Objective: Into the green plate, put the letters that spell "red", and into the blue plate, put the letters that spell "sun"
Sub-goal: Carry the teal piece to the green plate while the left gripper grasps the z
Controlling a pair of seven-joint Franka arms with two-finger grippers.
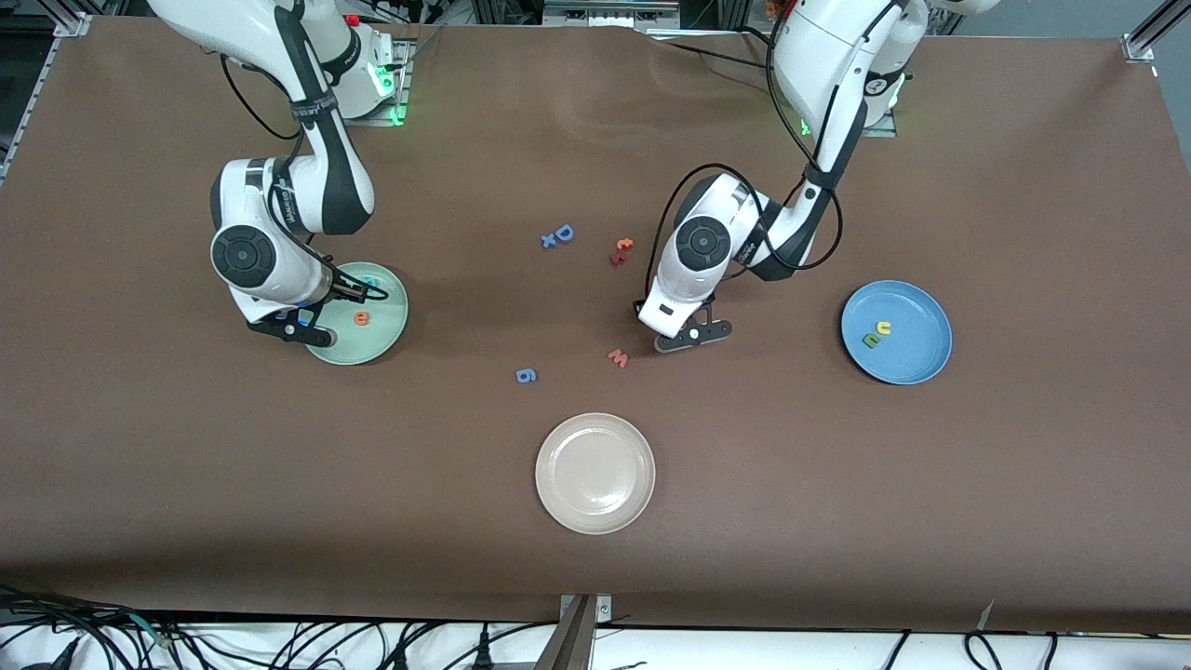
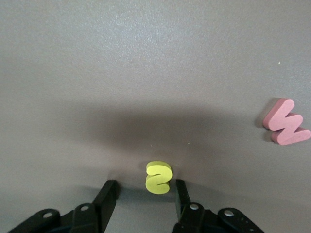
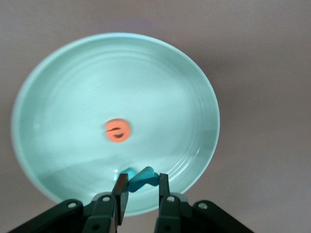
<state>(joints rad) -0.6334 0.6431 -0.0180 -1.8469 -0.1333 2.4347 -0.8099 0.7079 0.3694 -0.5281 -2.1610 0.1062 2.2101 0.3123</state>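
Note:
A yellow "s" (image 2: 158, 177) stands on the brown table between the fingers of my left gripper (image 2: 146, 187). The jaws are open around it, and it sits close to one finger. In the front view this gripper (image 1: 693, 335) is low beside the pink "w" and hides the "s". My right gripper (image 3: 142, 178) is shut on a teal letter (image 3: 143, 178) over the rim of the green plate (image 3: 160, 87); I cannot tell which letter. An orange "e" (image 1: 362, 318) lies in the green plate (image 1: 386, 335). The blue plate (image 1: 916, 354) holds a yellow "u" (image 1: 883, 328) and a green "n" (image 1: 871, 341).
A cream plate (image 1: 595, 473) sits nearest the front camera. A pink "w" (image 1: 618, 357) and a blue "6" (image 1: 526, 375) lie mid-table. A blue "D" (image 1: 564, 233) and small red-orange letters (image 1: 622, 251) lie nearer the bases.

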